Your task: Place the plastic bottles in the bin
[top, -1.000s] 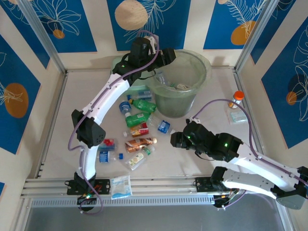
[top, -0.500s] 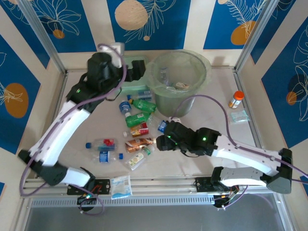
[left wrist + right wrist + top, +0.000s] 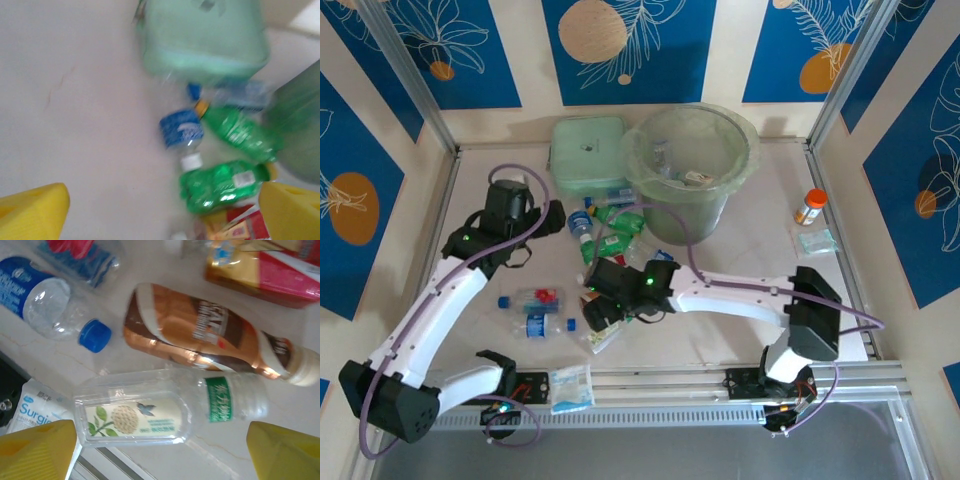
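Several plastic bottles lie in a loose pile on the table in front of the bin, a pale green lined bucket with some items inside. My left gripper hangs open beside the pile's far left, above two green bottles and a blue-labelled one. My right gripper is open low over a clear bottle with a flower label, its yellow fingers either side of it, apart from it. A copper-brown bottle lies just beyond.
A flat pale green box sits left of the bin. A white-blue packet lies at the near edge. An orange-capped vial stands at the right. A blue-capped clear bottle lies near the clear one.
My left arm swung from over the bin back down to the pile's left side, jaws open. My right arm reached leftwards over the pile and opened wider.
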Robot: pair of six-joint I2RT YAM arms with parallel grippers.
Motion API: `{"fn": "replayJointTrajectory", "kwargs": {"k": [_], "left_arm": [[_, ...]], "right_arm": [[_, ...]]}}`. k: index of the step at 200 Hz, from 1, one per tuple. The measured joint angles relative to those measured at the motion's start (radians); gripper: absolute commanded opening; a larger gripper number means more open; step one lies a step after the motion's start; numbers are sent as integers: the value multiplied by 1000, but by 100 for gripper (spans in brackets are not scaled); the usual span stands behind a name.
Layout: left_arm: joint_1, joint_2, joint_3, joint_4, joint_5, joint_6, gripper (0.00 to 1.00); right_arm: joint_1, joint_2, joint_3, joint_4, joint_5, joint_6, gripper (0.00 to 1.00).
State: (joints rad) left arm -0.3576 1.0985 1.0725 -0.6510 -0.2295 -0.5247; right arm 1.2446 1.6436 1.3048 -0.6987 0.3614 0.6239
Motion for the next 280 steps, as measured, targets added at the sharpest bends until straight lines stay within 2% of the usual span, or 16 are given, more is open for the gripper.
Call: {"fn": "replayJointTrajectory", "kwargs": {"k": [24, 51, 79, 122, 211, 280], "left_arm": [[64, 8, -95, -51, 3, -63, 91], [217, 32, -168, -76, 37, -115, 91], [321, 51, -186, -82, 74, -148, 87], [330, 57, -185, -77, 122, -169, 85], [332, 70, -185, -64, 148, -178, 81], [332, 79, -185, -49, 151, -178, 80]], "right_arm": [[26, 106, 90, 5, -49, -88, 88], [56, 232, 213, 16, -116, -184, 79], [68, 371, 356, 31, -177, -264, 79], [69, 524, 483, 23, -223, -329, 84], [56, 634, 577, 6, -235, -348, 84], [54, 697, 659, -13, -235, -351, 73]]}}
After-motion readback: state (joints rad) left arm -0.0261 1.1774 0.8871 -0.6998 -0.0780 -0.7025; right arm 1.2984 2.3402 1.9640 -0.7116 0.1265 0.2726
